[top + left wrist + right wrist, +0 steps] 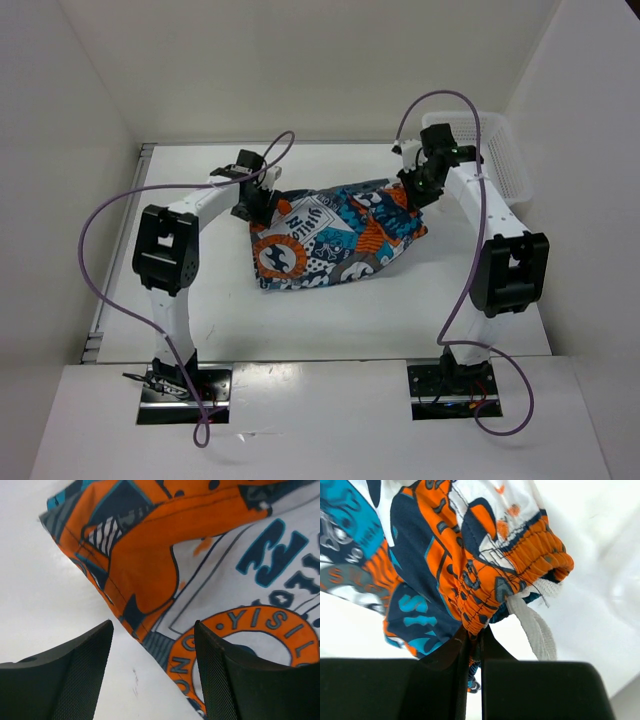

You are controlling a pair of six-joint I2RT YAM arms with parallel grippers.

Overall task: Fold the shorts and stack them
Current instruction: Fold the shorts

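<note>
White table (200, 310) carries the shorts (335, 235) at its middle, lying spread out mostly flat, bunched only at the right end. At their 10 o'clock edge the left gripper (258, 200) hovers with its fingers spread wide, one over the print and the other over bare table, the hem running between them. At the 2 o'clock corner the right gripper (420, 190) is pressed together on the orange elastic waistband, pinching the shorts. Farther off, at the table's 2 o'clock, stands a white mesh basket (500, 150); what it holds cannot be told.
</note>
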